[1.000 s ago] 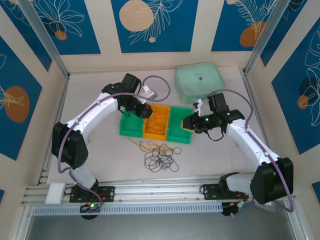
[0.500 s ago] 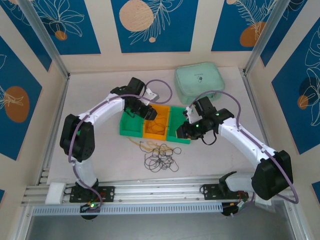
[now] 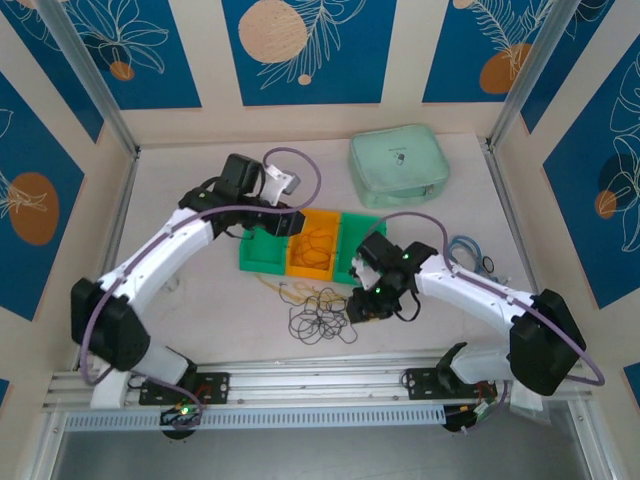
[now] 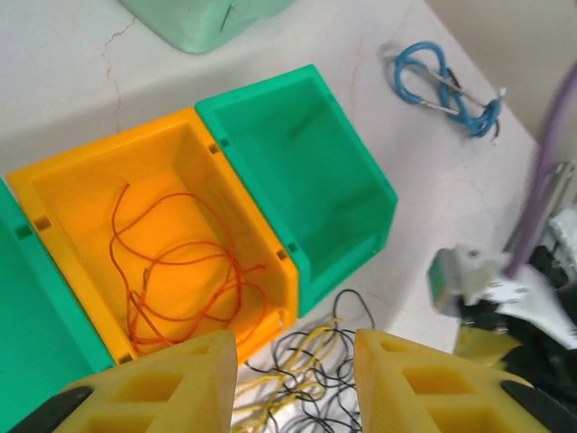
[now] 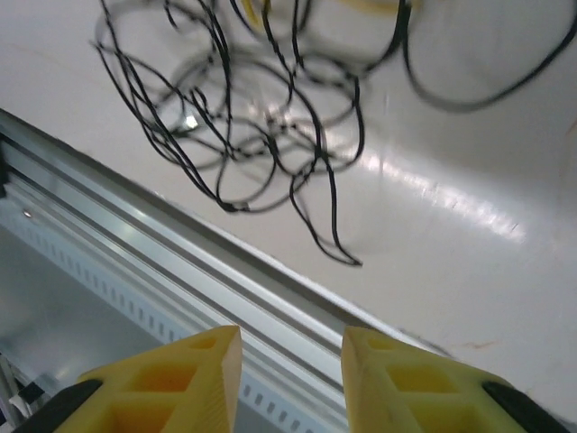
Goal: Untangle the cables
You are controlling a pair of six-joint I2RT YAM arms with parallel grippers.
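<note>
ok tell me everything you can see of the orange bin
The orange bin is an open-topped rectangular box, plastic by the look, with small slots in its rim. It sits flat on the table, flanked wall to wall by green bins, one each side. Inside lies a loose coil of thin orange cable. A tangle of black and yellow cables lies by its front corner.

Orange cables (image 4: pixel 185 271) lie in the orange bin (image 4: pixel 108 144) beyond the parted, empty pincer (image 4: pixel 295 361).
</note>
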